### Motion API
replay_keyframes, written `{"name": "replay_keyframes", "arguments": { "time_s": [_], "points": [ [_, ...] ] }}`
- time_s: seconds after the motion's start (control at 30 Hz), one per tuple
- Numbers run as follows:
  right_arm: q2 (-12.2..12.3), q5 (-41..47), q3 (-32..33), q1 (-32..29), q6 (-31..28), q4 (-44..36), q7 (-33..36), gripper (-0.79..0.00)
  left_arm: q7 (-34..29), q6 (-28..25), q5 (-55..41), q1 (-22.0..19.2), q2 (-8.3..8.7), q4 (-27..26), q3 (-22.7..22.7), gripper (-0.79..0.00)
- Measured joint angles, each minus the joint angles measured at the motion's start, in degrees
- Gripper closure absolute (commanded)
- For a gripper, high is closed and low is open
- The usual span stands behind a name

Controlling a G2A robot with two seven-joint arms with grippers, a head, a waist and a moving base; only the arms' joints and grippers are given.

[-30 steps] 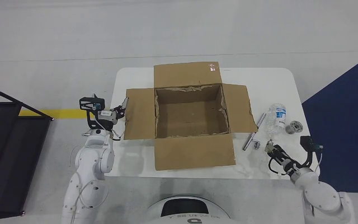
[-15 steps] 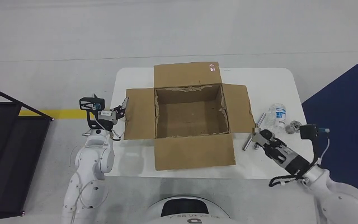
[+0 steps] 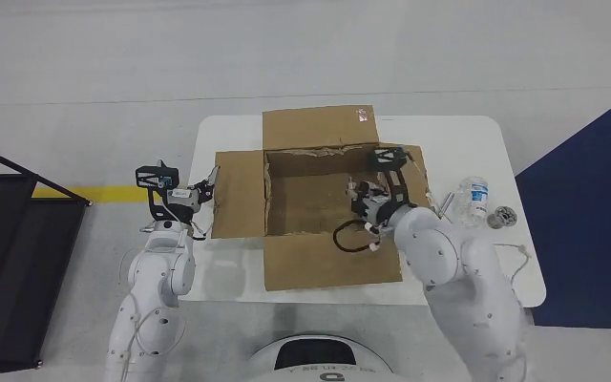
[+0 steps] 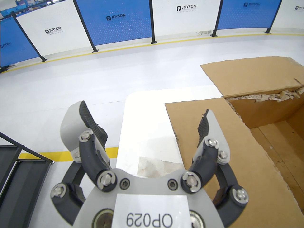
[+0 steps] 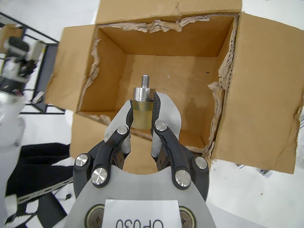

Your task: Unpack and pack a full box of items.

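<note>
The right claw [image 5: 142, 104] is pinched on a small cylinder with a translucent amber body, a silver metal collar and a threaded stud [image 5: 141, 94]. Its two ribbed pads press the amber part from either side, and the stud pointing away from the wrist. Directly beneath this claw lies the bare floor of the open brown cardboard box [image 5: 171, 41], whose four flaps are folded outward on the white worktop [image 3: 458, 143]. Out past the box flap on this claw's outer side, a clear plastic bottle [image 3: 474, 196] lies on its side, with what looks like a small round metal part [image 3: 498, 219] just beside it. The left claw [image 4: 144, 119] is spread wide with nothing between its pads. It hangs over the worktop edge, with the box's left flap just beside its inner finger.
</note>
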Motion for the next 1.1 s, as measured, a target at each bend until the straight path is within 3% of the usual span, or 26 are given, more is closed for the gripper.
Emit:
{"name": "replay_keyframes", "arguments": {
  "time_s": [0.13,0.23,0.4,0.53,0.67,0.77,0.83,1.0,1.1],
  "points": [
    [-1.86,-7.47,-10.03,8.35,7.41,11.17,0.55,0.000,0.00,0.00,0.00,0.00,0.00,0.00,0.00,-0.785],
    [-3.27,-8.30,-14.91,12.48,10.27,18.22,0.59,0.000,0.00,0.00,0.00,0.00,0.00,0.00,0.00,-0.785],
    [-5.19,-6.98,-18.54,17.17,12.96,28.71,-0.70,0.000,0.00,0.00,0.00,0.00,0.00,0.00,0.00,-0.785],
    [-6.32,-6.24,-19.50,19.53,14.32,34.18,-1.56,-0.188,0.00,0.00,0.00,0.00,0.00,0.00,0.00,-0.785],
    [-6.93,-6.93,-19.92,20.30,14.96,37.24,-2.07,-0.249,0.00,0.00,0.00,0.00,0.00,0.00,0.00,-0.785],
    [-7.16,-6.79,-19.49,20.09,14.87,38.43,-2.42,-0.348,0.00,0.00,0.00,0.00,0.00,0.00,0.00,-0.785],
    [-7.16,-7.07,-18.92,19.55,14.75,37.97,-2.54,-0.785,0.00,0.00,0.00,0.00,0.00,0.00,0.00,-0.785],
    [-6.11,-9.03,-15.28,15.34,13.78,28.98,-1.80,-0.785,0.00,0.00,0.00,0.00,0.00,0.00,0.00,-0.785],
    [-4.28,-8.00,-9.76,7.87,7.88,14.69,0.87,-0.785,0.00,0.00,0.00,0.00,0.00,0.00,0.00,-0.785]
  ]
}}
